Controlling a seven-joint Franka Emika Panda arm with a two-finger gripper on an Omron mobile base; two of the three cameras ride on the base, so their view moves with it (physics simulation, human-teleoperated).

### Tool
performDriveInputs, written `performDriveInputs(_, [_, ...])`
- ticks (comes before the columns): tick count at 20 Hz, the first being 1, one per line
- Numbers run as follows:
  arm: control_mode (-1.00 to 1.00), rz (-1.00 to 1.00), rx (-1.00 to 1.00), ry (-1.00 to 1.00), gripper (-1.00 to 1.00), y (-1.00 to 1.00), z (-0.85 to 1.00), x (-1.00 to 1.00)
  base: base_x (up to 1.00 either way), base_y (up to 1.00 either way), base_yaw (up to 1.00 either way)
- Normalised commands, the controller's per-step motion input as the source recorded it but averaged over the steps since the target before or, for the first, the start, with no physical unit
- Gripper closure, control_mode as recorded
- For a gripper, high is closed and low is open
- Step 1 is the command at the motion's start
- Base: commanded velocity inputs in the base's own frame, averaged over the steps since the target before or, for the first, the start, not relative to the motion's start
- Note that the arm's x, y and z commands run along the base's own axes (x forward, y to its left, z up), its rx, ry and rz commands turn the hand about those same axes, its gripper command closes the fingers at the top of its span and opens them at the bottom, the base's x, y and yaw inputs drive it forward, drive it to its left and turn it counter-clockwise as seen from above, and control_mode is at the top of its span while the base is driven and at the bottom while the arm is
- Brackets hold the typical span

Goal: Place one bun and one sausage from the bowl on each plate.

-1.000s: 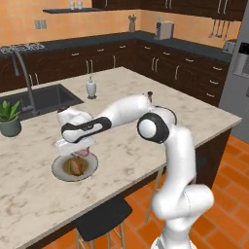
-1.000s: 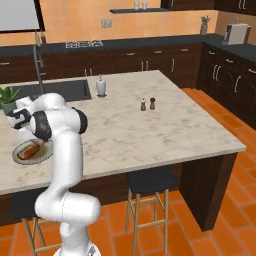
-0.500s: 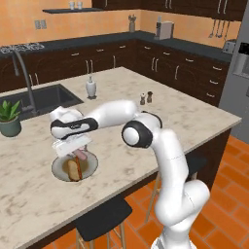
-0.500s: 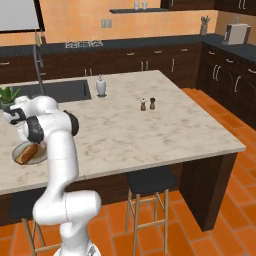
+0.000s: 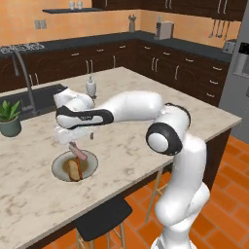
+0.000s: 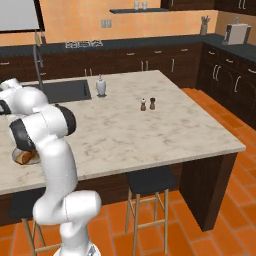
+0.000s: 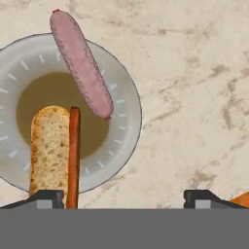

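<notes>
- Sausage, pale pink and long [image 7: 80, 63], lies aslant across the upper rim of the small round grey plate with an olive-brown centre [image 7: 125, 104], one end over the centre and the other reaching past the rim toward the marble; whether it rests on the plate or hangs just above it cannot be told.
- A toasted oblong bun [image 7: 48, 148] lies on the same plate at its lower left, with its reddish-brown crust showing along its right side.
- The pincer [image 7: 124, 197] stands wide apart with nothing between its two dark fingertips [image 7: 46, 198]; one tip is over the bun's near end, the other over bare marble.
- In the left base view the white arm [image 5: 131, 107] reaches left across the beige marble island surface [image 5: 141, 131], its hand just above the plate [image 5: 90, 169], with the pink sausage [image 5: 78, 151] tilted beneath it.
- Near the dark sink sits a white soap bottle [image 5: 90, 86], and a green potted plant [image 5: 9, 119] stands at the left edge.
- A pair of small salt and pepper shakers [image 6: 147, 104] stands close together, mid-surface.
</notes>
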Motion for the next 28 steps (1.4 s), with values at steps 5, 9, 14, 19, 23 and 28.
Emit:
performDriveInputs(5, [-1.00,0.00,0.32,-0.57,-1.00,-0.86,1.00,-1.00,0.00,0.00,0.00])
performDriveInputs(9, [-1.00,0.00,0.20,-0.64,-1.00,-0.90,0.61,-1.00,0.00,0.00,0.00])
performDriveInputs(14, [-1.00,-0.04,0.15,-0.45,-1.00,-1.00,0.03,-1.00,0.00,0.00,0.00])
performDriveInputs(19, [-1.00,-0.09,0.09,-0.27,-1.00,-0.36,0.04,-0.59,0.00,0.00,0.00])
performDriveInputs(23, [-1.00,0.00,-0.03,-0.97,-1.00,0.00,0.43,-1.00,0.00,0.00,0.00])
performDriveInputs(28, [-1.00,0.00,-0.05,-0.70,-1.00,0.04,0.83,-0.97,0.00,0.00,0.00])
